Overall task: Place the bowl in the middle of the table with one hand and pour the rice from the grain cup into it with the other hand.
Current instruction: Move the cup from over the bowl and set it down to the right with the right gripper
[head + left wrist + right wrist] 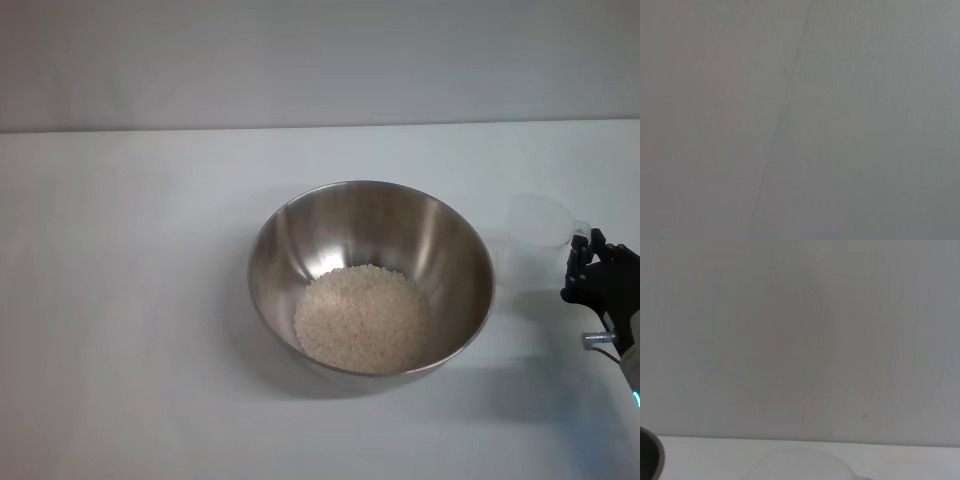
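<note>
Your right gripper [590, 250] touches the empty grain cup [540, 222]; grip unclear. Rice [362, 318] lies in the bowl [371, 277]—withdraw next.

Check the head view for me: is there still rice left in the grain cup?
No: the grain cup stands upright, clear and empty, beside the bowl, and the rice lies heaped inside the bowl.

Setting: bare test bench of laboratory or robot-trial type, not a lived-in kitchen. Evidence: plain white table [130, 330], unmarked, meeting a blank pale wall [320, 60] behind; no furnishings or decoration in sight. Only kitchen-type items noted: steel bowl [455, 250] holding rice [362, 318], clear grain cup [540, 222] beside it. Black robot gripper [592, 262] at the table's right edge. Wrist views: left, grey-white surface only; right, wall and table edge, with parts of the bowl and clear cup.
</note>
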You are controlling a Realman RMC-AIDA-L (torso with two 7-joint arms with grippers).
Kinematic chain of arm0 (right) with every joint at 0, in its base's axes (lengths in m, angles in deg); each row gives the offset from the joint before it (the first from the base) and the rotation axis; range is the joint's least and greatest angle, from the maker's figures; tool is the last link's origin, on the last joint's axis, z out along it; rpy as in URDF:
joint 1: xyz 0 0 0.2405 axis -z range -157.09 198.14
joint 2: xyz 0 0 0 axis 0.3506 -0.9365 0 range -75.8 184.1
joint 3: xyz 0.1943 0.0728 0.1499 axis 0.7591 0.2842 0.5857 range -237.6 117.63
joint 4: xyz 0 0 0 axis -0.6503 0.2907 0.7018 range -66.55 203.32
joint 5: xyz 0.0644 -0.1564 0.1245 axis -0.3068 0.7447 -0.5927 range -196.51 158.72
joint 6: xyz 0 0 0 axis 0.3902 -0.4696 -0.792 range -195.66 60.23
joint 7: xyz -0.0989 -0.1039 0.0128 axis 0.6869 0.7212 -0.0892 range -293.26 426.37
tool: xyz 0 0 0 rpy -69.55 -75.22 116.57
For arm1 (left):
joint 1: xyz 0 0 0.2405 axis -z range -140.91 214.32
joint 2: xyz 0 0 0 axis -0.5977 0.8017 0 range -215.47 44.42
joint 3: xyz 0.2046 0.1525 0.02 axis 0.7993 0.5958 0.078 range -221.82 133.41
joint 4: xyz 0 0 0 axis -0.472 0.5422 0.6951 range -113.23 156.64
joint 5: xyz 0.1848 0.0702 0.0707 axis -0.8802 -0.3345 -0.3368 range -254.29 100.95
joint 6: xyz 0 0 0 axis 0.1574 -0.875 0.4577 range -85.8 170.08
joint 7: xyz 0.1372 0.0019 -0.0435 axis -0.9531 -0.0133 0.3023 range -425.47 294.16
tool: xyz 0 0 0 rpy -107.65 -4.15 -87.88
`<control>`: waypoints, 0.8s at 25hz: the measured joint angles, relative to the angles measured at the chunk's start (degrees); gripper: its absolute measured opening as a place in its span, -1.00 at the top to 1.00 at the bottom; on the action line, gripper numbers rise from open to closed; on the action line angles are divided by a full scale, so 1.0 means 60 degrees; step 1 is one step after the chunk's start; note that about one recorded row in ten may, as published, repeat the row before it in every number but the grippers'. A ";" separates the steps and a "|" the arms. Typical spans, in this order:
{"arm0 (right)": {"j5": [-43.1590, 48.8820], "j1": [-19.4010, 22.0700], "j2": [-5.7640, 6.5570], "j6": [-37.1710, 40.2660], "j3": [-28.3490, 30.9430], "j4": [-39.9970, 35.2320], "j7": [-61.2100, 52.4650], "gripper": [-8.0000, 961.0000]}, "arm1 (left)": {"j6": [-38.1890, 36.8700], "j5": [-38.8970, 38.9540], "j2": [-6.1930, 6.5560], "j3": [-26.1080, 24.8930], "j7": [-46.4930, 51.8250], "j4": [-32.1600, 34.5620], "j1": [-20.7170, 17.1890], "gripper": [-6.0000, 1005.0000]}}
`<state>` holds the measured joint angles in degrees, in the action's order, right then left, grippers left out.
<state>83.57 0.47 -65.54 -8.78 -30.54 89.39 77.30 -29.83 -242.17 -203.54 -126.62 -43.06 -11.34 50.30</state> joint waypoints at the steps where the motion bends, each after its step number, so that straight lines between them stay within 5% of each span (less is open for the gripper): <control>1: 0.0000 0.0016 -0.0002 0.0018 0.0000 0.0000 -0.0001 0.73 | -0.0002 0.0000 0.0003 0.0003 0.0000 0.0000 -0.0010 -0.52; 20: 0.0004 0.0249 0.0011 0.0164 -0.0233 0.0023 -0.0019 0.64 | -0.0148 0.0000 0.0011 0.0041 0.0000 -0.0074 -0.0200 -0.55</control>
<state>83.59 1.97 -65.47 -7.80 -31.94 89.53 77.19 -30.72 -242.17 -203.47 -126.38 -43.06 -11.79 49.10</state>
